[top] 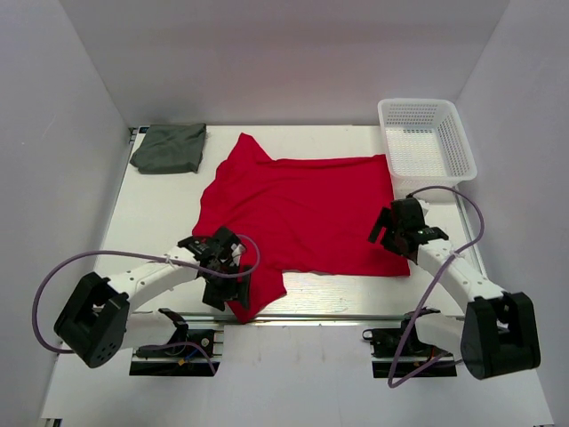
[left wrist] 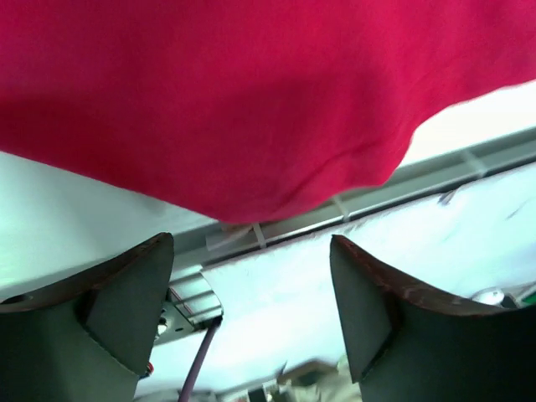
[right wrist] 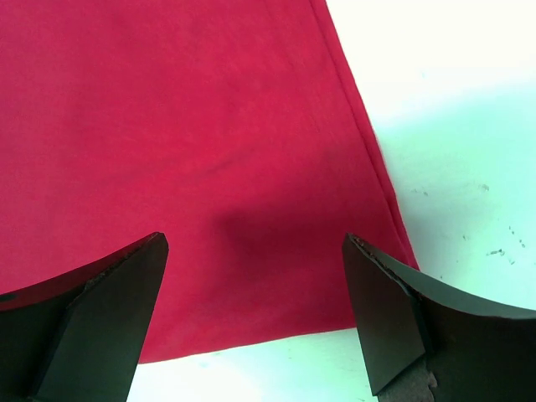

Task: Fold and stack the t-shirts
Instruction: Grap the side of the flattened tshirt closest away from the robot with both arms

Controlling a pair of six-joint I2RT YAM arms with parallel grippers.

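Note:
The bright red t-shirt [top: 302,209] lies spread flat across the middle of the table, one sleeve hanging toward the near edge. The dark grey-green t-shirt [top: 169,147] sits folded at the back left corner. My left gripper [top: 224,289] hovers at the red shirt's near-left sleeve. In the left wrist view the gripper [left wrist: 251,244] is open, the red cloth [left wrist: 251,100] lying beyond its tips, nothing between them. My right gripper [top: 383,230] stands over the shirt's near-right corner. In the right wrist view it [right wrist: 255,241] is open above the red hem [right wrist: 251,167], holding nothing.
A white mesh basket [top: 427,142] stands at the back right corner. The table's near edge with a metal rail [left wrist: 435,167] runs just under the left gripper. White walls close in the back and both sides.

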